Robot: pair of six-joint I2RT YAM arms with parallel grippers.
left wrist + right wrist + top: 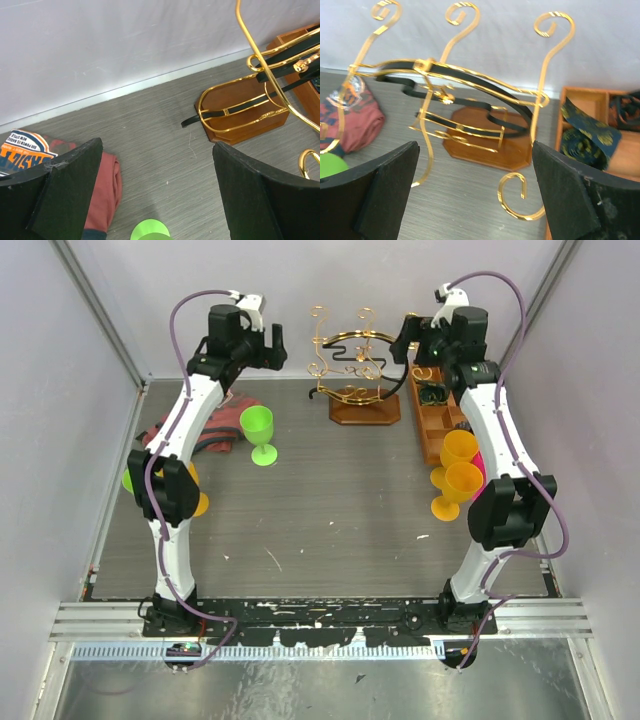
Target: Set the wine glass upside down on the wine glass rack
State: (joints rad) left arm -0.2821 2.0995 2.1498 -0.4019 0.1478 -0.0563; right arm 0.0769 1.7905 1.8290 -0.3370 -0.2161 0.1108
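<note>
A green wine glass (260, 434) stands upright on the table, left of centre; its rim (150, 231) shows at the bottom of the left wrist view. The wine glass rack (352, 358), gold curly wire on a brown octagonal base (365, 408), stands at the back centre. My left gripper (268, 340) hangs open, raised behind the green glass, with nothing between its fingers (70, 185). My right gripper (408, 336) is open too, high up and just right of the rack, whose wire (485, 85) and base (490, 137) fill its view.
A brown compartmented wooden tray (434, 422) with dark rolled cloths (587, 132) lies right of the rack. Two orange wine glasses (460, 468) stand near the right arm. A red cloth (212, 428) lies at the left, with orange and green cups (196, 502) behind the left arm.
</note>
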